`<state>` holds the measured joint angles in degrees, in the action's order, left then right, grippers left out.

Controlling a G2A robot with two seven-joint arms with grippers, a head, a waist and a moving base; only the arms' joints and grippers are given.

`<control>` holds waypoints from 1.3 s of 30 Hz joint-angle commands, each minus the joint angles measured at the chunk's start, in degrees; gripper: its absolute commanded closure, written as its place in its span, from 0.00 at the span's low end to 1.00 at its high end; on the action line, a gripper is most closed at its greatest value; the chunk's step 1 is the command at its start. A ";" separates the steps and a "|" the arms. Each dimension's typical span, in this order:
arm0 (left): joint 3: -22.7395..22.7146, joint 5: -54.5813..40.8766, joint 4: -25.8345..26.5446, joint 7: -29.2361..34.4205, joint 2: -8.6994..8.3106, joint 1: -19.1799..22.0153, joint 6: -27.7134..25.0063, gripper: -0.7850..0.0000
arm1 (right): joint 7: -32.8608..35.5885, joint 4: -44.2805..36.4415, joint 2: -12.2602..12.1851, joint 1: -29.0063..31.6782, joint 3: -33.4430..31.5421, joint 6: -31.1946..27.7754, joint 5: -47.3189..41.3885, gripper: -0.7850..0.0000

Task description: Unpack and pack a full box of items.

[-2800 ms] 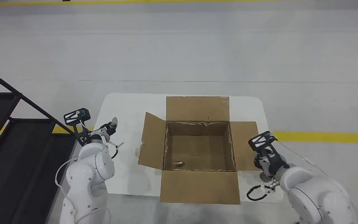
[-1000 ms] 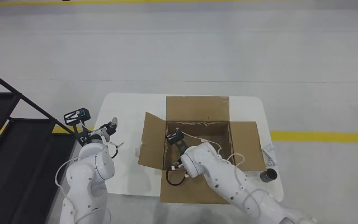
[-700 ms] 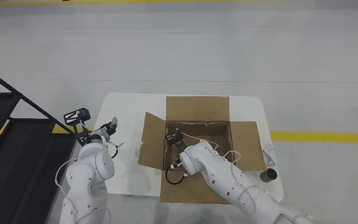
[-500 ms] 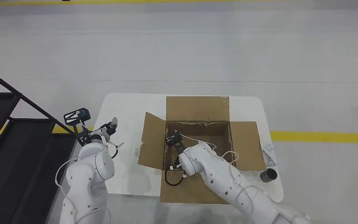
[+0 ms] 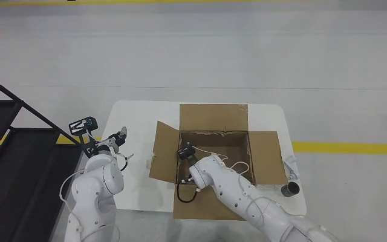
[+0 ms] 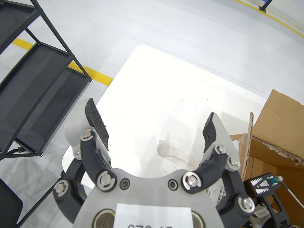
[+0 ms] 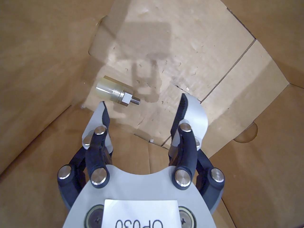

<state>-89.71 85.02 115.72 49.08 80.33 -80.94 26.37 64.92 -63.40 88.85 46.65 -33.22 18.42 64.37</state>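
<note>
Right wrist view looks down into the box [image 7: 190, 36], where the right gripper [image 7: 143, 103] hangs low over the cardboard floor with its fingers spread apart and nothing between them. A small metal fitting [image 7: 116, 94], with a pale round body, a hex nut and a short threaded stud, lies on its side near the fold where the floor meets a wall. It sits just off the tip of one finger, not in the gap.

The step looks like fetching this piece out. To do it well, I would shift the gripper sideways until the round body is centred, close across that body rather than the thin stud, and keep the outer finger off the wall. The piece is round and may roll if nudged.

The left gripper [image 6: 150, 110] is held over the bench [image 5: 139, 121] beside the box, fingers wide apart and empty.

Count: one box, one fitting seen inside it, one scrap of clear tape [image 6: 171, 151] on the bench, and one dark cylinder [image 5: 291, 189] with one pale packet [image 5: 290, 162] past the box's right flap; one black rack [image 6: 35, 84] stands on the floor
</note>
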 commanded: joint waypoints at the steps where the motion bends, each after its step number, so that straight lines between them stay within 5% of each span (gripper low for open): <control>1: 0.00 0.00 0.00 0.00 0.00 0.00 0.00 0.00 | -0.03 1.03 0.63 -0.36 0.61 0.16 0.10 0.28; 16: 0.00 0.00 0.00 0.00 0.00 0.00 0.00 0.00 | -3.78 4.81 2.96 -0.39 -0.11 0.48 -0.76 0.22; 19: 0.00 0.00 0.00 0.00 0.00 0.00 0.00 0.00 | -5.08 3.60 2.82 0.62 -1.01 1.03 -0.47 0.10; 22: 0.00 0.00 0.00 0.00 0.00 0.00 0.00 0.00 | -5.82 1.21 2.46 1.82 -2.44 1.93 -0.14 0.16; 39: 0.00 0.00 0.00 0.00 0.00 0.00 0.00 0.00 | -4.43 -2.70 1.19 3.66 -5.51 1.04 1.42 0.15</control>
<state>-89.71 85.02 115.72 49.08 80.33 -80.94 26.37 60.49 -66.11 90.04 50.31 -38.73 19.46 65.79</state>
